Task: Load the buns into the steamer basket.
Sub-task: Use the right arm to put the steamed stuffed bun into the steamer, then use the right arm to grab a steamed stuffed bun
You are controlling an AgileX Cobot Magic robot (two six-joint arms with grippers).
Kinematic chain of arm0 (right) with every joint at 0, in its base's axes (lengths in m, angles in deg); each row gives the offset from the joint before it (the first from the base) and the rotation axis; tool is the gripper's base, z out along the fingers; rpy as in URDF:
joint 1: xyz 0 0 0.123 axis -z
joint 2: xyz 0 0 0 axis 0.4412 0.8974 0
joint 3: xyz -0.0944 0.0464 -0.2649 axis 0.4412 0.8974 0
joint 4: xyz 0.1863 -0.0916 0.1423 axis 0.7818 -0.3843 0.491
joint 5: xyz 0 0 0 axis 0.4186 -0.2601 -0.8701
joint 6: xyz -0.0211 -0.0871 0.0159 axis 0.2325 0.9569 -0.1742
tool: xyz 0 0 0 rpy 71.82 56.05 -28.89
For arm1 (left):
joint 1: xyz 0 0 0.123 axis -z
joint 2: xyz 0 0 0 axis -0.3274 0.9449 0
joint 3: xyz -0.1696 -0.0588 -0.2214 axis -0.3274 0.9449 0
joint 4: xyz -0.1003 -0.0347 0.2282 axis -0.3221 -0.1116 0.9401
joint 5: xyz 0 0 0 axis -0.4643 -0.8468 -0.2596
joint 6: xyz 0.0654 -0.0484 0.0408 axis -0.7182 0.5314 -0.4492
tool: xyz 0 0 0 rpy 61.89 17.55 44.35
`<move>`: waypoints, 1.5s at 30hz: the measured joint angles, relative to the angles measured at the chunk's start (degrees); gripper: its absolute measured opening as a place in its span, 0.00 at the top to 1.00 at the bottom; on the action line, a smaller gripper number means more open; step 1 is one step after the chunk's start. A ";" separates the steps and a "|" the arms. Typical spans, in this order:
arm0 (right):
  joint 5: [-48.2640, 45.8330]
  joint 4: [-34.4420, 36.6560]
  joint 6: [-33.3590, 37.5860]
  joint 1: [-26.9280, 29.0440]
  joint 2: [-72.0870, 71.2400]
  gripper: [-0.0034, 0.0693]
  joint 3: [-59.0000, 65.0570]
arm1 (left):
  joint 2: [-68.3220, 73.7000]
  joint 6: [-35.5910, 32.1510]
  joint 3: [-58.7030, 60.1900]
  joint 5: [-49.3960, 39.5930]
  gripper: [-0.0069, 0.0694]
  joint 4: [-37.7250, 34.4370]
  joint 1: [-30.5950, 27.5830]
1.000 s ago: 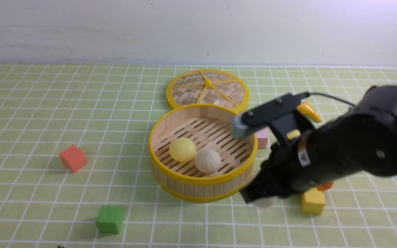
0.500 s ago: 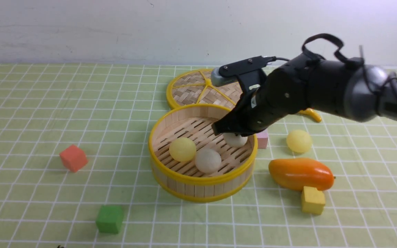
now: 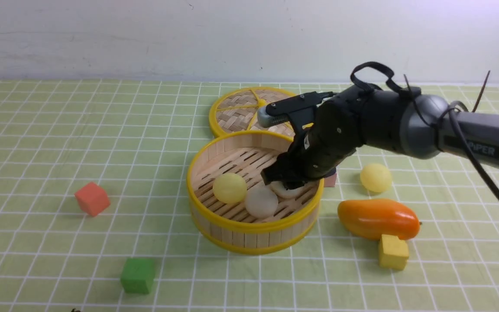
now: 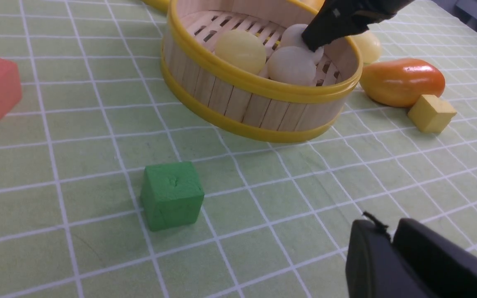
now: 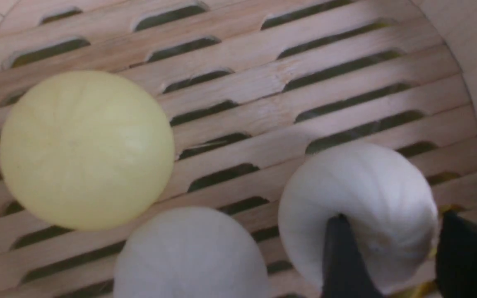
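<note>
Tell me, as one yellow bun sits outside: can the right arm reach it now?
Likely yes, once freed: the right hand is down in the steamer basket, letting go of an off-white bun; the yellow bun lies clear of the mango.

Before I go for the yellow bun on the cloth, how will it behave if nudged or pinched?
The yellow bun is round and sits free on the cloth, so a nudge would probably roll it. Its smooth skin may slip unless pinched across the middle. The white bun looks dented in the right gripper, so this one is probably soft too.
</note>
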 joint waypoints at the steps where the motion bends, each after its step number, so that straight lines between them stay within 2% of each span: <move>1: -1.23 0.43 0.00 0.00 -1.29 0.40 0.07 | 0.00 0.00 0.00 0.00 0.81 0.00 0.00; 4: -5.06 0.70 0.23 0.00 -6.68 0.30 0.10 | 0.00 0.00 0.00 0.00 0.80 0.00 0.00; 10: -9.43 -3.39 1.31 2.89 -12.79 0.29 0.05 | 0.00 0.00 0.00 0.00 0.80 0.00 0.00; 12: -11.06 -3.44 1.31 7.79 -11.98 0.31 0.00 | 0.00 0.00 0.00 0.00 0.79 0.00 0.00; 14: -11.19 -2.17 1.31 9.95 -11.01 0.32 0.00 | 0.00 0.00 0.00 0.00 0.79 0.00 0.00; 15: -10.25 0.92 2.24 13.92 -8.40 0.33 0.00 | 0.00 0.00 0.00 0.00 0.79 0.00 0.00; 17: -8.40 4.48 4.37 16.61 -5.78 0.35 0.00 | 0.00 0.00 0.00 0.00 0.79 0.00 0.00; 21: -4.52 11.06 8.62 19.47 -1.45 0.38 0.06 | 0.00 0.00 0.00 0.00 0.79 0.00 0.00; 24: -2.04 12.88 9.80 21.03 0.74 0.42 0.06 | 0.00 0.00 0.00 0.00 0.79 0.00 0.00; 28: -0.55 13.15 10.08 22.15 1.92 0.47 0.06 | 0.00 0.00 0.00 0.00 0.78 0.00 0.00; 41: 3.01 14.48 10.47 22.26 3.83 0.50 0.06 | 0.00 0.00 0.00 0.00 0.77 0.00 0.00; 45: 3.65 14.48 10.47 22.26 4.15 0.55 0.06 | 0.00 0.00 0.00 0.00 0.77 0.00 0.00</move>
